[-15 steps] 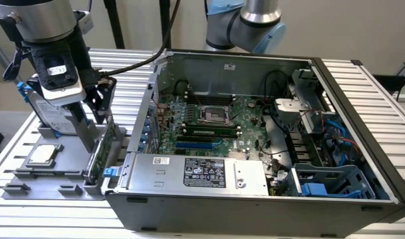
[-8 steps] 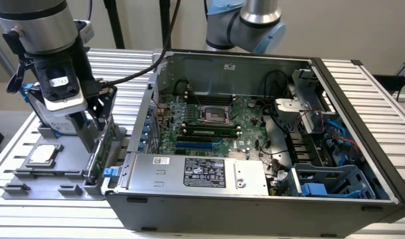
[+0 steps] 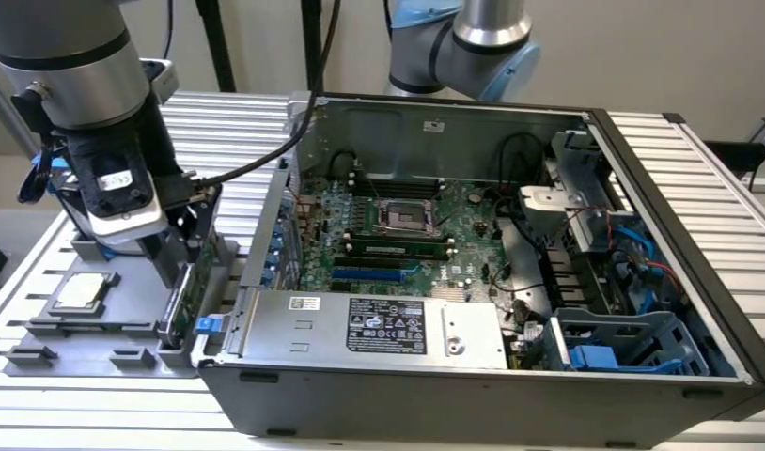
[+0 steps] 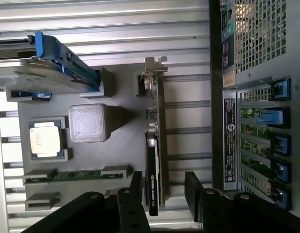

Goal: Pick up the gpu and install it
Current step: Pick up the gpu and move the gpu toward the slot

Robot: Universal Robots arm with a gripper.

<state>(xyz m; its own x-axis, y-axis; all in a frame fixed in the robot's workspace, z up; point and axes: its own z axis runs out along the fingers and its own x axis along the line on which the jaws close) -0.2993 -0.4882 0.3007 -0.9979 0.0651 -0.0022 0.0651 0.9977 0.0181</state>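
Wrist view, fingers [image 4: 194, 188] open astride edge-on gpu [image 4: 153, 162], exterior view, motherboard [image 3: 408, 235] inside case [image 3: 690, 202]

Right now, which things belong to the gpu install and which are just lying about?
Job: gpu, gripper with open jaws astride it, computer case, motherboard.
Lying about: hard drive, CPU chip, memory stick, grey ribbed block.

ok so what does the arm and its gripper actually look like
The arm is a silver-grey cylinder with a dark band. Below it sits a black and pale grey wrist block with a small label; a black cable leaves it. The gripper has black, blocky fingers.
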